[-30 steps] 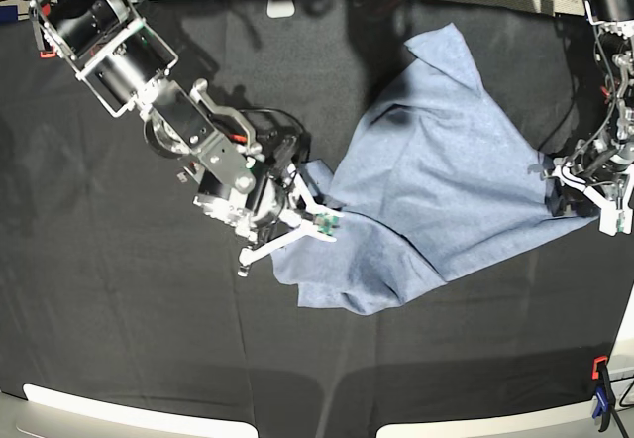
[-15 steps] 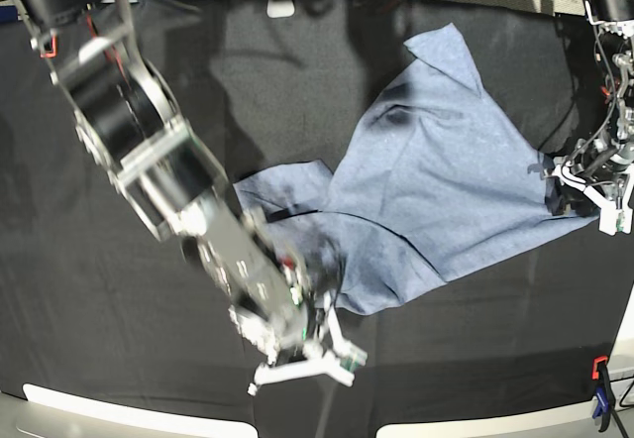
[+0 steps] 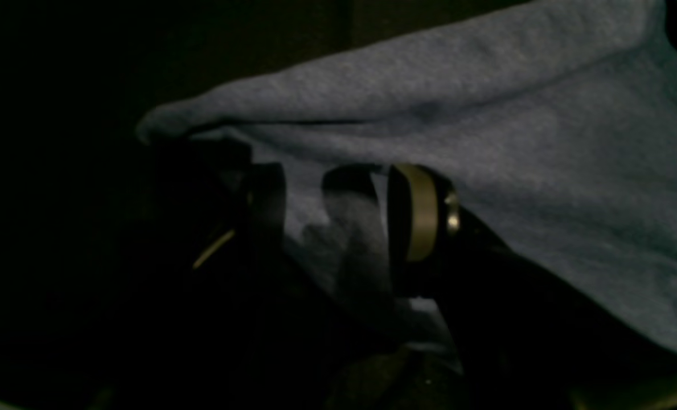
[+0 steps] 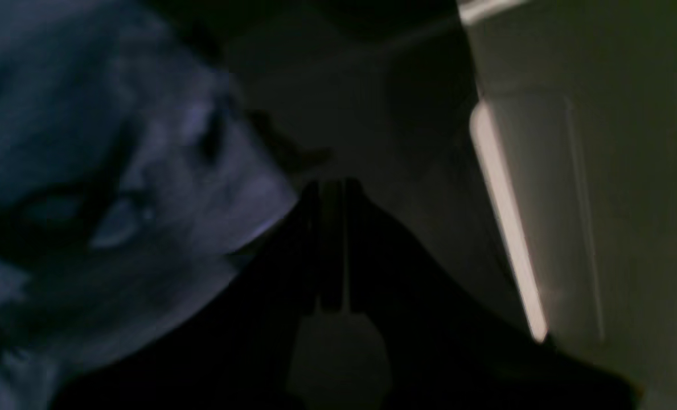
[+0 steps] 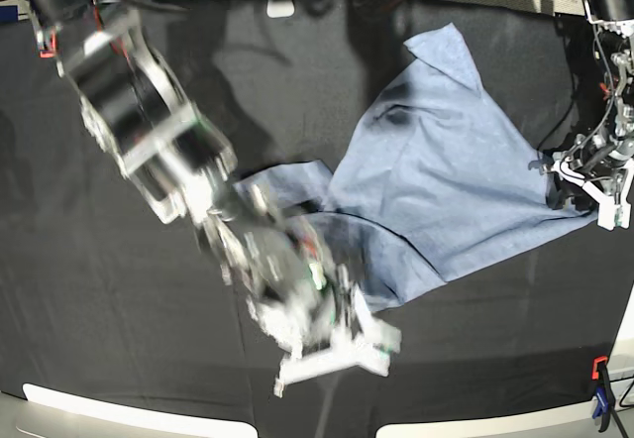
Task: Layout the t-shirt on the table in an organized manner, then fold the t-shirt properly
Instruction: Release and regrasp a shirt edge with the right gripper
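Left gripper (image 3: 338, 222) partly open at crumpled light blue-grey cotton t-shirt's (image 5: 446, 180) right edge. Right gripper (image 4: 329, 239) pressed shut, empty, blurred at lower centre. Wrinkled black cloth table (image 5: 119, 319) beneath.

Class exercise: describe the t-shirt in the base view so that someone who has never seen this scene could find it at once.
Start with the table, a wide surface of wrinkled black cloth filling the view. Right of centre lies the t-shirt, crumpled and spread unevenly, one corner pointing toward the far edge. It is the only light blue-grey fabric there, between the blurred right gripper and the left gripper.
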Controlling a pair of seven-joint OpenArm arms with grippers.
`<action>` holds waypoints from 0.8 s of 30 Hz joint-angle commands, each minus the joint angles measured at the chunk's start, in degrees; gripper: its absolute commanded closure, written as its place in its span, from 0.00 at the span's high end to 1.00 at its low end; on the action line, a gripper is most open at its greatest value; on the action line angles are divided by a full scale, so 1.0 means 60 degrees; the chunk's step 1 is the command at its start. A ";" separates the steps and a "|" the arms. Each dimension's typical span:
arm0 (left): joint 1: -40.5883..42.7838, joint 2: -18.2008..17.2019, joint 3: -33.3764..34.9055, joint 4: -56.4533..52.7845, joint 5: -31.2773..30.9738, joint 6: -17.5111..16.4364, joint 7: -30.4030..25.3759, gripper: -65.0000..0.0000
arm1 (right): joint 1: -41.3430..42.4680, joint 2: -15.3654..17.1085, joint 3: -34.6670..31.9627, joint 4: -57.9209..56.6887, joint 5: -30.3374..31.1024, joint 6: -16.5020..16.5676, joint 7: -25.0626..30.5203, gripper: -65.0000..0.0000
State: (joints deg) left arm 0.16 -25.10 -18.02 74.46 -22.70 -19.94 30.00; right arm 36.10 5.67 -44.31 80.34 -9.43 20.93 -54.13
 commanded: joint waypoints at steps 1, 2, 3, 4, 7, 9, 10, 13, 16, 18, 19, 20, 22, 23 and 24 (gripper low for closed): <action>-0.0182 -0.0182 -0.0062 0.0146 -0.0120 -0.0033 -0.0229 0.41 | 0.0011 0.0222 0.0076 0.0619 -0.0142 -0.0018 -0.0055 0.00; -0.0182 -0.0182 -0.0062 0.0146 -0.0120 -0.0033 -0.0229 0.41 | -0.0324 0.0448 0.0076 0.1053 -0.0142 -0.0015 -0.0157 0.00; -0.0182 -0.0182 -0.0062 0.0146 -0.0120 -0.0033 -0.0229 0.41 | -0.0659 0.0656 0.0076 0.1392 -0.0146 -0.0018 -0.0164 0.00; -0.0182 -0.0182 -0.0062 0.0146 -0.0120 -0.0033 -0.0229 0.41 | -0.0976 0.0845 0.0076 0.1628 -0.0146 -0.0015 -0.0160 0.00; -0.0186 -0.0182 -0.0062 0.0146 -0.0124 -0.0033 -0.0255 0.41 | -0.1712 0.1293 0.0076 0.1916 -0.0142 -0.0015 -0.0255 0.00; -0.0182 -0.0182 -0.0062 0.0146 -0.0120 -0.0033 -0.0259 0.41 | -0.1960 0.1570 0.0076 0.1916 0.0015 -0.0015 -0.0539 0.00; -0.0182 -0.0182 -0.0062 0.0146 -0.0124 -0.0033 -0.0259 0.41 | -0.2033 0.1712 0.0076 0.1916 0.0175 -0.0015 -0.0641 0.00; -0.0186 -0.0178 -0.0062 0.0146 -0.0124 -0.0033 -0.0255 0.41 | -0.2109 0.2084 0.0076 0.1902 0.0594 -0.0015 -0.0627 0.24; -0.0186 -0.0182 -0.0062 0.0146 -0.0124 -0.0033 -0.0251 0.41 | -0.2109 0.2204 0.0076 0.1730 0.0933 -0.0022 -0.0466 0.43; -0.0186 -0.0182 -0.0062 0.0146 -0.0120 -0.0029 -0.0251 0.41 | -0.2131 0.2197 0.0073 0.1443 0.0929 0.0000 -0.0055 0.44; -0.0186 -0.0182 -0.0062 0.0146 -0.0124 -0.0029 -0.0248 0.41 | -0.2131 0.2193 0.0066 0.1260 0.0925 0.0142 0.0339 0.44; -0.0186 -0.0182 -0.0062 0.0146 -0.0124 -0.0033 -0.0248 0.41 | -0.2131 0.2164 0.0069 0.1086 0.0903 0.0313 0.0699 0.44; -0.0186 -0.0182 -0.0062 0.0146 -0.0120 -0.0029 -0.0248 0.41 | -0.2127 0.2167 0.0069 0.0783 0.0765 0.0393 0.1231 0.44; -0.0186 -0.0178 -0.0062 0.0146 -0.0124 -0.0029 -0.0251 0.41 | -0.2127 0.2149 0.0069 0.0656 0.0597 0.0393 0.1461 0.44; -0.0186 -0.0182 -0.0062 0.0146 -0.0120 -0.0033 -0.0259 0.41 | -0.2127 0.2142 0.0066 0.0525 0.0492 0.0397 0.1621 0.44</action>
State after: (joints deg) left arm 0.14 -25.10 -18.02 74.46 -22.85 -19.94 29.98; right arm 21.78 18.41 -44.38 82.67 -5.96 23.68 -44.75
